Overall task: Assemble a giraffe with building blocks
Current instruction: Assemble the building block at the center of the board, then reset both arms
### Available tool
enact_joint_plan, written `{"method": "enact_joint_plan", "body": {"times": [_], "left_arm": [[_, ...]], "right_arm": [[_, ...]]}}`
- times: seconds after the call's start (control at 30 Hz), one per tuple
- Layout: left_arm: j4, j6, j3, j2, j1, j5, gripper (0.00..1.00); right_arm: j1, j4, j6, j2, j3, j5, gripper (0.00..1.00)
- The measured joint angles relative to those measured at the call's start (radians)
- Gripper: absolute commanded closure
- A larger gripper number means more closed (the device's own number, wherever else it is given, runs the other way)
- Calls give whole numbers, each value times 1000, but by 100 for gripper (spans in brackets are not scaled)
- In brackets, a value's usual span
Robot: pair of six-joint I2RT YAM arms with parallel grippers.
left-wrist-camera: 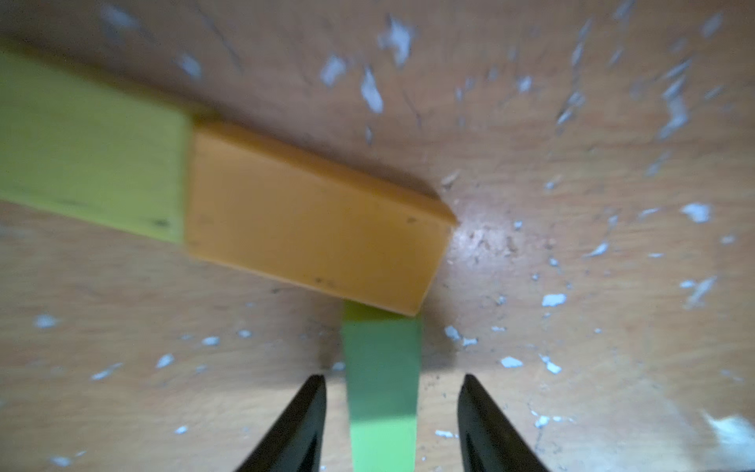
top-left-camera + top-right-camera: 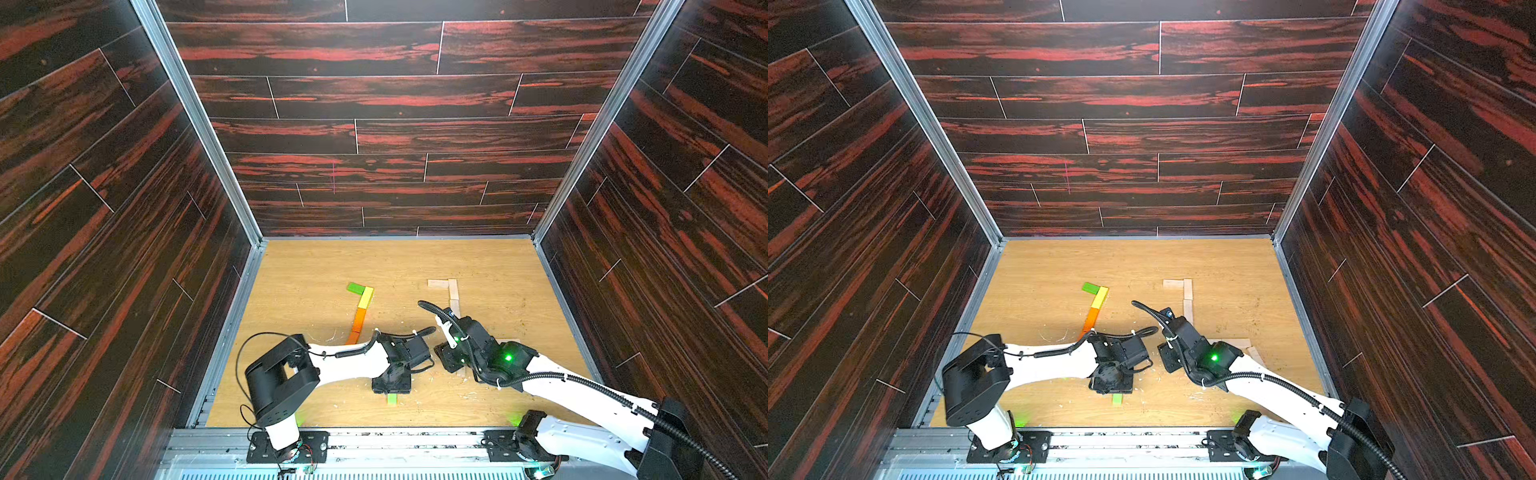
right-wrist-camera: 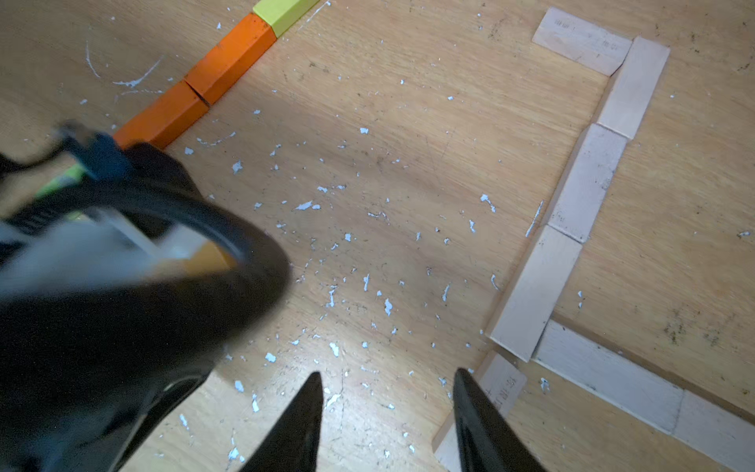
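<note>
In both top views: left claw point(image 2: 391, 384) low over the near middle of the tabletop point(image 2: 299, 266), pointing down, its opening hidden under its own housing. Short end of a green plank point(image 2: 392, 399) poking out beneath it toward the near edge. Further back, a coloured line running away from the robot: orange planks point(image 2: 359, 322) end to end, then a yellow plank point(image 2: 366, 297), then a far green plank point(image 2: 355, 288) turned sideways at the tip. Right claw point(image 2: 451, 360) just beside the left one, held higher, fingers unreadable from above. Pale planks point(image 2: 454, 296) in a second line to the right, one crosswise at the far end, more lying partly under the right arm.

From the left wrist, blurred: left claw point(image 1: 392, 378) spread wide, grasping nothing. Black fingers point(image 1: 294, 429) clear of the green plank point(image 1: 382, 388), which lies flat between them with a strip of tabletop showing on each side. Far end of that plank at the corner of a nearer orange plank point(image 1: 310, 229), touching or tucked slightly under, unclear. Lime plank point(image 1: 81, 151) butted against the orange one's other end. White flecks point(image 1: 371, 92) scattered over the wood.

From the right wrist: right claw point(image 3: 387, 374) spread and empty, only bare tabletop between the fingers. Pale planks point(image 3: 588, 182) end to end along one side, bending into a corner near the claw, one plank just beside a fingertip. Orange planks point(image 3: 231, 61) and yellow plank point(image 3: 286, 12) in line on the opposite side, partly hidden by the blurred left arm point(image 3: 122, 318).
</note>
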Motion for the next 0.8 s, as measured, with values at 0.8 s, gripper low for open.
{"method": "enact_joint_plan", "body": {"times": [0.8], "left_arm": [[56, 435, -60, -745, 700, -564, 14]], "right_arm": [[-378, 14, 86, -54, 106, 106, 44]]}}
